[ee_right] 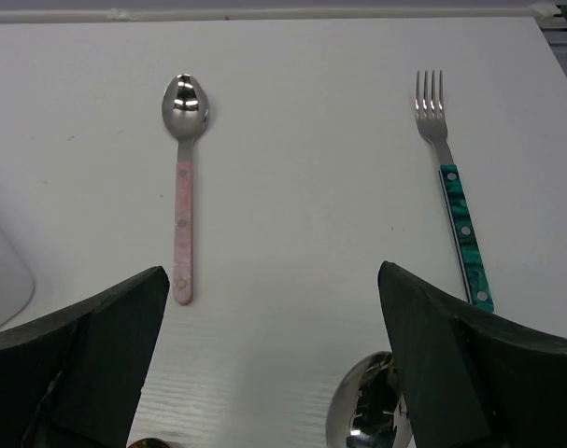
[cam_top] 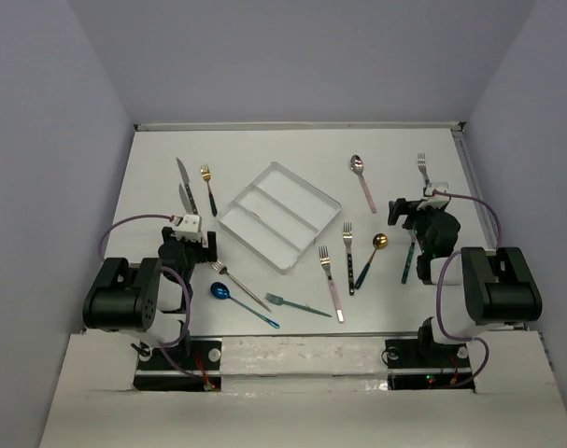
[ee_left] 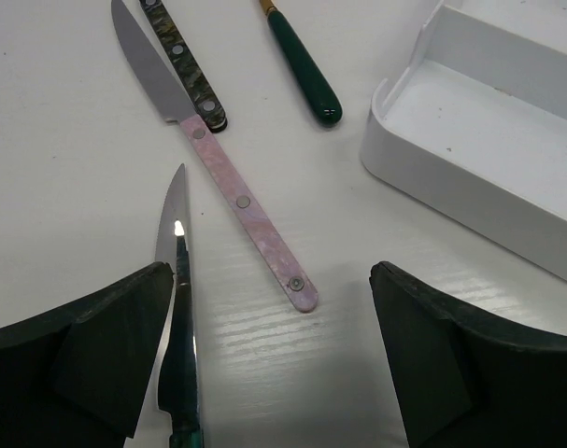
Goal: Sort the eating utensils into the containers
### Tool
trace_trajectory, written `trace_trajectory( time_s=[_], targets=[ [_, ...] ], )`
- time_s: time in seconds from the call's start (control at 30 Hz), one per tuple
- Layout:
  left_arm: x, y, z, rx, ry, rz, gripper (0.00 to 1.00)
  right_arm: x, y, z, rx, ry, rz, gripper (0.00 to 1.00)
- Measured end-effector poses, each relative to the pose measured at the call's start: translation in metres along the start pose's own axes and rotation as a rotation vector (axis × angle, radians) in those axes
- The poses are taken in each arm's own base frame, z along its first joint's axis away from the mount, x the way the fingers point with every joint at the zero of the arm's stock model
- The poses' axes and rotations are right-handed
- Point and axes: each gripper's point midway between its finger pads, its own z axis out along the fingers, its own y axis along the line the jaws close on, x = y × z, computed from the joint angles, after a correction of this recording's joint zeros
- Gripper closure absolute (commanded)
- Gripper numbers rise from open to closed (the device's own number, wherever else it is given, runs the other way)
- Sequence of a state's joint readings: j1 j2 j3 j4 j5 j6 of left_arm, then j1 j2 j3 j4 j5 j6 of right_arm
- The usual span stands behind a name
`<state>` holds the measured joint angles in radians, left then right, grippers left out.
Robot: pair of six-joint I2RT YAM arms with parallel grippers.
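The white three-compartment tray (cam_top: 278, 217) lies empty in mid table. Utensils are scattered around it. My left gripper (cam_top: 191, 230) is open over the knives at the left. In the left wrist view (ee_left: 272, 280) a pink-handled knife (ee_left: 246, 210) lies between the fingers, a teal-handled knife (ee_left: 177, 327) runs by the left finger, and a dark-handled knife (ee_left: 185, 65) and a green handle (ee_left: 306, 70) lie beyond. My right gripper (cam_top: 409, 210) is open and empty. Its wrist view (ee_right: 272, 275) shows a pink-handled spoon (ee_right: 183, 187), a teal-handled fork (ee_right: 456, 205) and a silver spoon bowl (ee_right: 367, 411).
Near the front lie a blue spoon (cam_top: 236, 301), a teal fork (cam_top: 297, 305), a silver fork (cam_top: 238, 285), a pink-handled fork (cam_top: 330, 280), a dark fork (cam_top: 347, 257) and a gold-headed spoon (cam_top: 372, 257). The tray corner (ee_left: 489, 140) is right of the left gripper.
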<state>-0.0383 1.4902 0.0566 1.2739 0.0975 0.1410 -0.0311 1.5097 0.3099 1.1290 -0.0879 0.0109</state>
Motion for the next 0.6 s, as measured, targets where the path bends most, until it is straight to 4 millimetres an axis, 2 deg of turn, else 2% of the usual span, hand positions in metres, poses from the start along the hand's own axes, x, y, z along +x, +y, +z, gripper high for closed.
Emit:
trace_trajectory(
  time_s=[0.2, 0.3, 0.33, 0.37, 0.4, 0.43, 0.47, 0.53, 0.6],
  targets=[
    [0.000, 0.000, 0.000, 0.001, -0.002, 0.002, 0.01, 0.002, 0.000, 0.000, -0.002, 0.050, -0.002, 0.03],
    [-0.004, 0.001, -0.001, -0.001, -0.013, 0.000, 0.01, -0.032, 0.003, 0.004, -0.009, 0.042, 0.012, 0.07],
    [-0.010, 0.001, -0.001, -0.001, -0.031, 0.000, 0.01, -0.049, 0.006, 0.007, -0.020, 0.029, 0.018, 0.09],
    [-0.022, 0.006, -0.003, -0.016, -0.066, -0.007, 0.01, -0.077, 0.009, 0.012, -0.034, 0.022, 0.033, 0.15],
    [-0.037, 0.011, -0.007, -0.024, -0.115, -0.018, 0.01, -0.093, 0.011, 0.015, -0.039, 0.012, 0.038, 0.17],
    [-0.067, 0.023, -0.011, -0.050, -0.209, -0.027, 0.01, -0.107, 0.012, 0.018, -0.040, 0.004, 0.046, 0.18],
    [-0.096, 0.036, -0.013, -0.081, -0.287, -0.028, 0.01, -0.129, 0.013, 0.025, -0.038, 0.025, 0.067, 0.18],
    [-0.170, 0.068, -0.008, -0.147, -0.406, -0.019, 0.01, -0.151, 0.013, 0.034, -0.033, 0.043, 0.089, 0.18],
    [-0.234, 0.087, 0.000, -0.166, -0.443, -0.004, 0.01, -0.173, 0.010, 0.049, -0.013, 0.089, 0.111, 0.18]
  ],
)
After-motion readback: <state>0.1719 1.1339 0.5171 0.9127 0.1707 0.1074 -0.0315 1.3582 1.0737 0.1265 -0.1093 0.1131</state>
